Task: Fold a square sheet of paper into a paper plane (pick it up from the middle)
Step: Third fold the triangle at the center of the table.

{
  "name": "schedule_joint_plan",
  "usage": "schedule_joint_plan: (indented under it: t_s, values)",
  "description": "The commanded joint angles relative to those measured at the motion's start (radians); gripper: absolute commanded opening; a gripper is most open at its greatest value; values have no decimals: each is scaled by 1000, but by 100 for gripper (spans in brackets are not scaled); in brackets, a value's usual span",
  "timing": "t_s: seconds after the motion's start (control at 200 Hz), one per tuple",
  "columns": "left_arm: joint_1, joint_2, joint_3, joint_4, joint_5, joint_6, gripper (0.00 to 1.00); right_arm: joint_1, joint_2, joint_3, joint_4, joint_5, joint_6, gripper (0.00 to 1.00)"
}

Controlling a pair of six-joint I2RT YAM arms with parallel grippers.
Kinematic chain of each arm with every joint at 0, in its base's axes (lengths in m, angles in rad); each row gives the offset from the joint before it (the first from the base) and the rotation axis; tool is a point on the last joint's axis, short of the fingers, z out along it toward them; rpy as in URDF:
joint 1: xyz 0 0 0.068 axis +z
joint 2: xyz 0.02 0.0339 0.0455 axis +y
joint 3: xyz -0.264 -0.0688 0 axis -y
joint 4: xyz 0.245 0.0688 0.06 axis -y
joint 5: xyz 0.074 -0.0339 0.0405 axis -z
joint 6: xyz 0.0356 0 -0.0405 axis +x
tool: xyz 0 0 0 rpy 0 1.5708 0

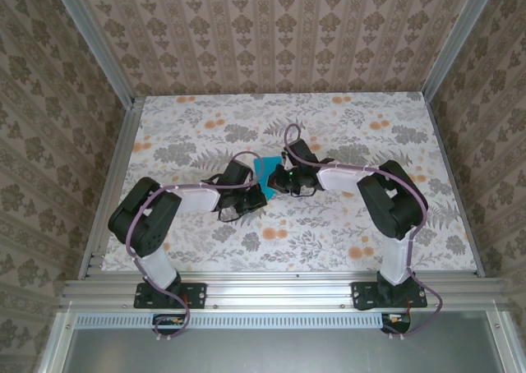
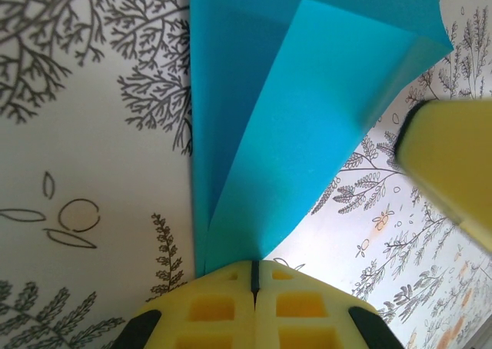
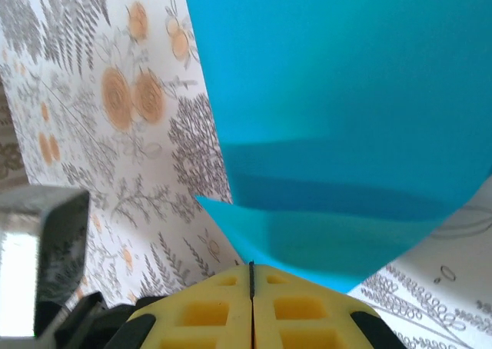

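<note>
Left gripper [image 2: 253, 270] pinches the thin cyan-blue paper sheet [image 2: 307, 134] closed, apparently mid-fold. Next it likely needs aligned edges, then creasing.

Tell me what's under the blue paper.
Under the lifted flap of the square sheet of paper, the flowered table shows. The flat part hides whatever lies beneath. The left claw pinches its edge.

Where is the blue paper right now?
In the top view, the blue paper is near the middle of the flowery table. It curls up between the left gripper, which pinches it, and the right gripper.
</note>
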State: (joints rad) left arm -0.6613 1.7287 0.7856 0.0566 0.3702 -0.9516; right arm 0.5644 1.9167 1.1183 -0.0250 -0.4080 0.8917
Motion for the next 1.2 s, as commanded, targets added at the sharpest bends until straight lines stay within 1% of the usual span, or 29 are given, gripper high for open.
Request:
schedule_joint_plan:
  t_s: [0.0, 0.225, 0.45, 0.5, 0.68, 0.945, 1.075, 1.195]
  values:
    - [-3, 38, -44, -76, -63, -28, 0, 9, 17, -20, 1, -42, -8, 8]
    - [-3, 34, -42, -37, -41, -41, 0, 11, 89, 0, -14, -94, 5, 7]
    - [-1, -19, -26, 8, -17, -43, 0, 11, 126, 12, -77, -56, 6, 6]
    - [-1, -34, -25, 22, -13, -44, 2, 10, 127, 10, -83, -54, 8, 6]
    - [0, -50, -26, 1, -43, -38, 3, 8, 116, 9, -84, -45, 16, 6]
    - [-4, 13, -51, -10, -51, -47, 0, 0, 106, 12, -49, -69, 39, 7]
    - [-9, 16, -63, -45, -69, -49, 0, 0, 68, 4, 12, -103, 54, 6]
    - [-11, 9, -77, -60, -89, -59, 0, 10, 29, -4, -17, -91, 58, 6]
